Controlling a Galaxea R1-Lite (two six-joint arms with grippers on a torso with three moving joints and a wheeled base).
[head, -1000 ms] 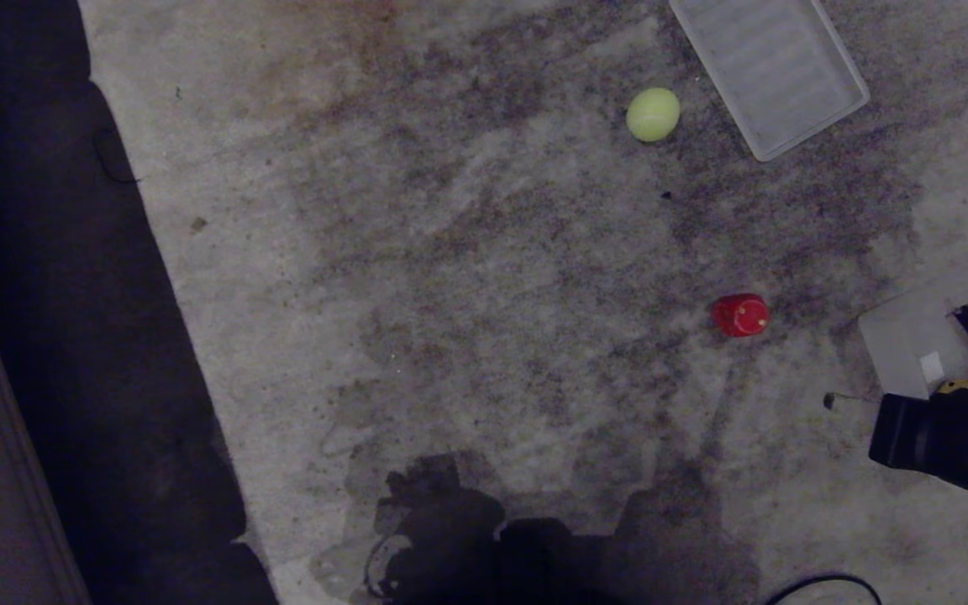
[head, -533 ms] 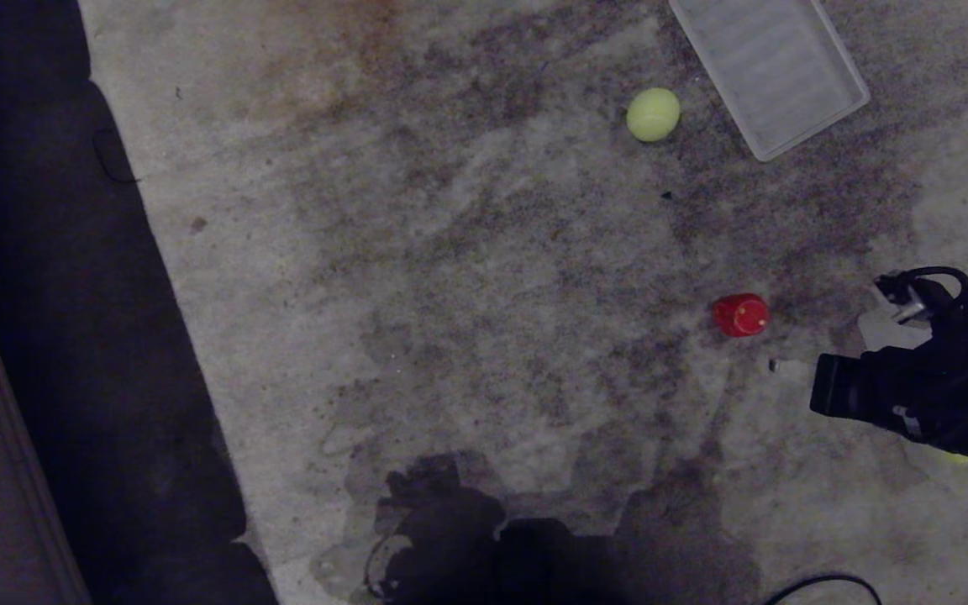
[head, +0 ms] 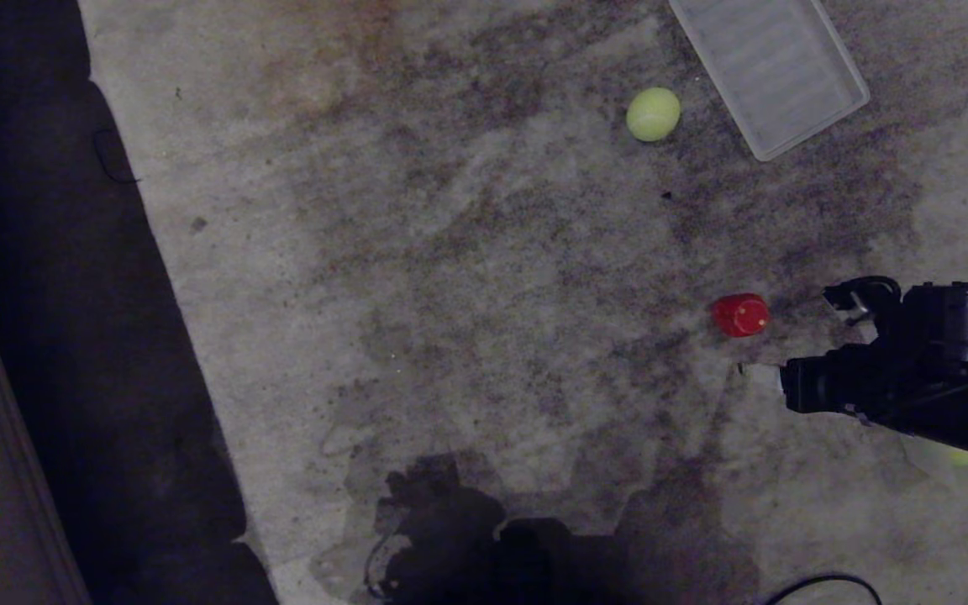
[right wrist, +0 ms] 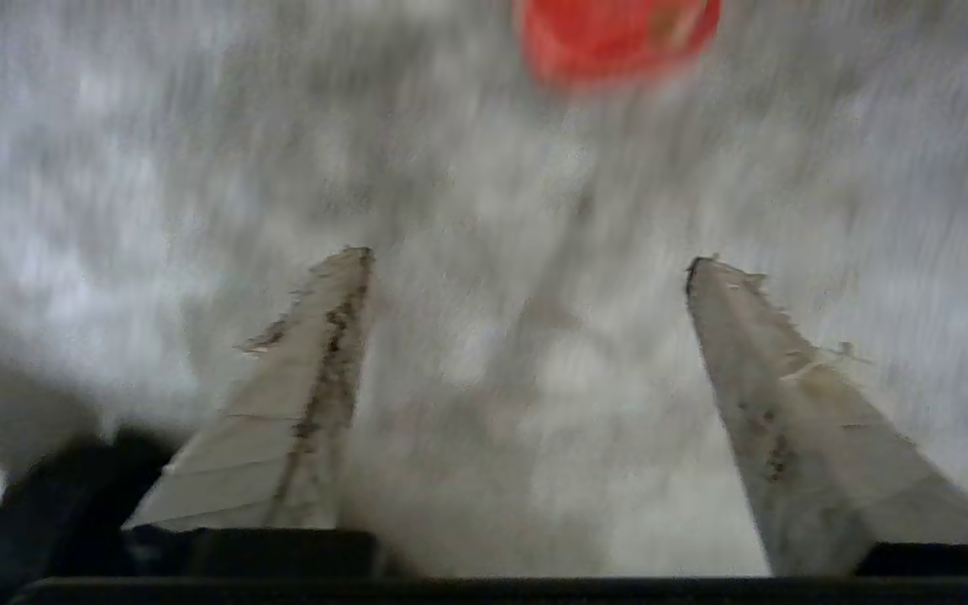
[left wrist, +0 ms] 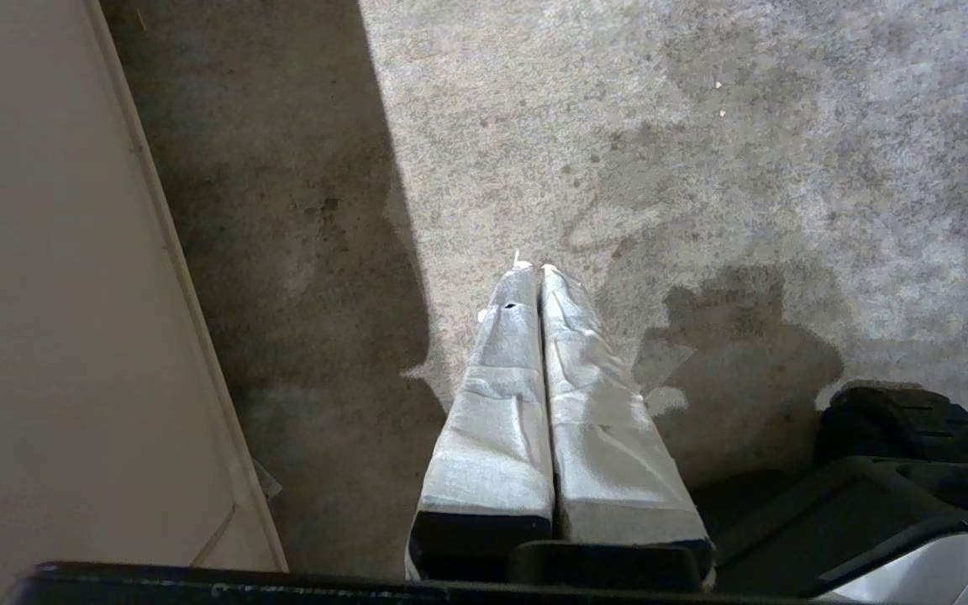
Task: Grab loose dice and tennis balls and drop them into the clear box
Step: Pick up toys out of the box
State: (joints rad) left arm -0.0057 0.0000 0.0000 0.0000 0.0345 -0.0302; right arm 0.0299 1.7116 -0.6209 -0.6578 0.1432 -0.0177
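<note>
- My right gripper (right wrist: 526, 260) stands with its jaws spread wide and nothing between them, over bare stained carpet (head: 467, 277).
- In the head view my right arm (head: 912, 386) comes in from the 3 o'clock edge, its front end toward 9 o'clock.
- The red die (head: 739, 315) sits on the carpet near that front end, at about 11 o'clock from it; in my right wrist view it (right wrist: 614, 34) lies beyond my fingertips, apart from them.
- A tennis ball (head: 653, 114) rests toward 12 o'clock, just beside a ribbed white lid panel (head: 774, 71).
- A yellow-green sliver (head: 959, 458) peeks out under my right arm; I cannot tell what it is.
- My left gripper (left wrist: 532, 270) is clenched shut on nothing, above the carpet.
</note>
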